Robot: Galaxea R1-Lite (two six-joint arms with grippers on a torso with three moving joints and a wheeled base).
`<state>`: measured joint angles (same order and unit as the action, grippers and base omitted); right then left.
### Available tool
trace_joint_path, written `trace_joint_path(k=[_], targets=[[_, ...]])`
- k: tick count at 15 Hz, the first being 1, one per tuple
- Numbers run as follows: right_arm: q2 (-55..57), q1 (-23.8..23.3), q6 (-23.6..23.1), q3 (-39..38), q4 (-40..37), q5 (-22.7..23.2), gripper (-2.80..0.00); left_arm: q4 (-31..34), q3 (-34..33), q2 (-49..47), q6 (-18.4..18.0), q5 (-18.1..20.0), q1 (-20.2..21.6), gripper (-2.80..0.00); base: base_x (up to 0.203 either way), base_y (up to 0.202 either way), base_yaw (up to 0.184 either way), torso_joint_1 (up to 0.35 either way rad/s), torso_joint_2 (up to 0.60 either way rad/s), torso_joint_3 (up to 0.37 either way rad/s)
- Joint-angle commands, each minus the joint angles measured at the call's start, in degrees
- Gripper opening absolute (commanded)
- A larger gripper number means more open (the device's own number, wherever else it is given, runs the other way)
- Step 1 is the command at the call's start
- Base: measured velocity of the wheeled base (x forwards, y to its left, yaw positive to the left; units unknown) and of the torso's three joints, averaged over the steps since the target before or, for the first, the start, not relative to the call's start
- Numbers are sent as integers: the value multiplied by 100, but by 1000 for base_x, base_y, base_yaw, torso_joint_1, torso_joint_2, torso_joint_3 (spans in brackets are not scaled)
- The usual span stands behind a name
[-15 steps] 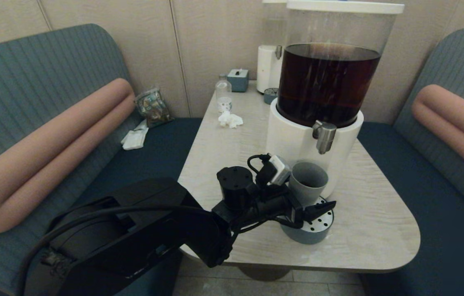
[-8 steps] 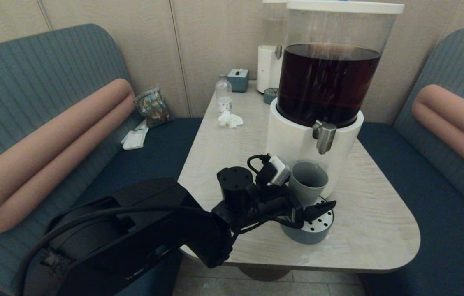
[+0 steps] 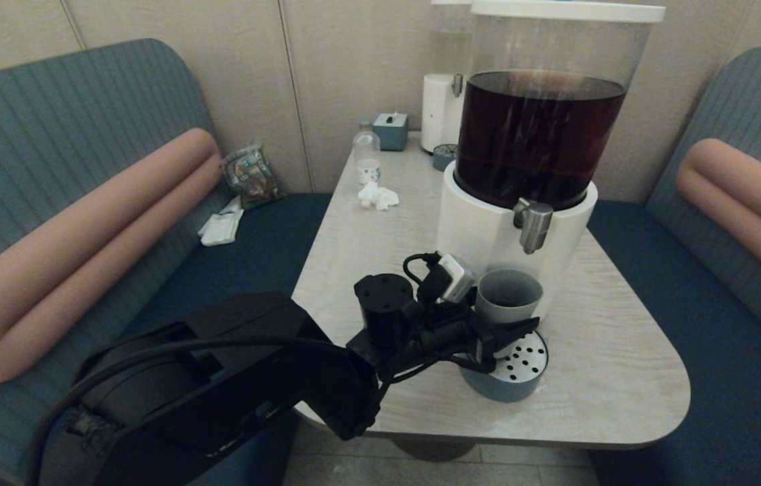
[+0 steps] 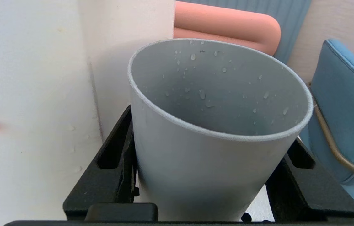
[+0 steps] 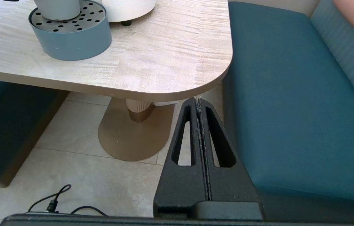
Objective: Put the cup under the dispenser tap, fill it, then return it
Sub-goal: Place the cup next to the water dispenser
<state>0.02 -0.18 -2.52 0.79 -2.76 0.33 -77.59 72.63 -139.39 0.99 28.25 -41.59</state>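
The grey-blue cup (image 3: pixel 509 300) stands upright on the perforated drip tray (image 3: pixel 522 378), against the big dispenser's white base (image 3: pixel 482 236). The steel tap (image 3: pixel 532 226) hangs above the right part of the cup's rim. My left gripper (image 3: pixel 522 316) is shut on the cup, with a black finger (image 4: pixel 117 150) on each side of it. In the left wrist view the cup (image 4: pixel 202 163) has water droplets on its inner wall, and its bottom is hidden. My right gripper (image 5: pixel 199 101) is shut and empty, parked low beside the table's near right corner.
At the back of the table (image 3: pixel 623 378) stand a smaller white dispenser (image 3: pixel 440 111), a clear bottle (image 3: pixel 367 156), a tissue box (image 3: pixel 391 130) and a crumpled tissue (image 3: pixel 378 196). Blue benches flank the table. My left arm (image 3: pixel 252 378) crosses the near left edge.
The cup, tilted towards me before, now stands upright on the tray. The near finger of my left gripper has drawn in a little along with it.
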Motion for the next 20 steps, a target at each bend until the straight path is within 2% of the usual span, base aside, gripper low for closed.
trace_joint_path(k=[1, 4, 14, 18, 20], targets=[[-2, 1, -3, 0, -6, 2, -280, -63, -3, 17, 6, 6, -15, -280, 0, 0, 0, 0, 0, 0], [-2, 1, -3, 0, 3, 2, -280, -81, -65, 52, 6, -74, -24, -280, 0, 0, 0, 0, 0, 0], [-2, 1, -3, 0, -6, 2, -280, -345, -1225, 838, 118, -160, 29, -280, 0, 0, 0, 0, 0, 0], [-2, 1, -3, 0, 2, 2, -280, -396, -1760, 1245, 146, -175, 260, -280, 0, 0, 0, 0, 0, 0], [-2, 1, -3, 0, 0, 2, -280, -425, -2022, 1411, 151, -171, 509, -280, 0, 0, 0, 0, 0, 0]])
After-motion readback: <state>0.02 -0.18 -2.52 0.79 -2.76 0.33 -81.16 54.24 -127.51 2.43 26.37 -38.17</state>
